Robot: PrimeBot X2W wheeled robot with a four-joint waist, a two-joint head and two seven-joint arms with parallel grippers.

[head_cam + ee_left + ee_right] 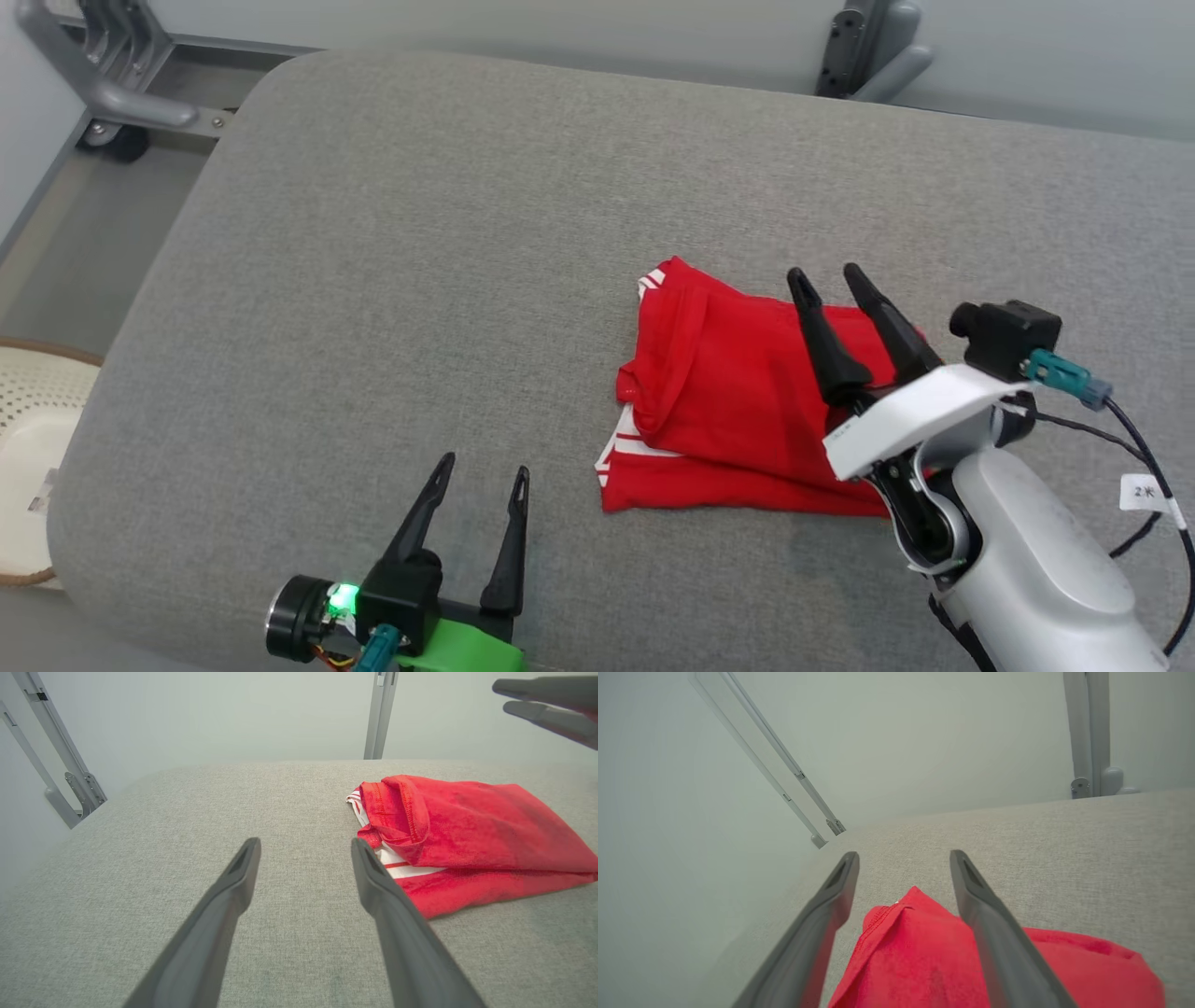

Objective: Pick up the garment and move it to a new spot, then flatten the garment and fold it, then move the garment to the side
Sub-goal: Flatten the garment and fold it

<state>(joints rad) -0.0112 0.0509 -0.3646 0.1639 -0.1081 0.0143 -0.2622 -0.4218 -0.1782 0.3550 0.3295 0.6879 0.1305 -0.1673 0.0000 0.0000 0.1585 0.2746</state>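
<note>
1. 1 red garment (738,401) with white striping lies folded in layers on the grey padded table (373,233). In the head view it sits at about 3 o'clock from the table's centre, and its longer edge runs roughly from 9 to 3 o'clock.
2. The right gripper (824,273) is the nearer tool. It hangs directly over the garment's 3 o'clock half, pointing toward 11 o'clock. In the left wrist view its fingers (546,716) stand well above the cloth, not touching it.
3. The right jaws are spread wide and pinch nothing. The right wrist view shows red cloth lying beneath the gap between them.
4. The left gripper (485,464) sits near the table's front edge, at about 7 o'clock from the garment and apart from it. It is also spread and empty, and the cloth lies at its 2 o'clock.
5. Judgement: the folding looks complete, so the move to the side remains. The right arm need only descend and close across the stacked layers. A pinch on the top layer alone could pull the fold open.
</note>
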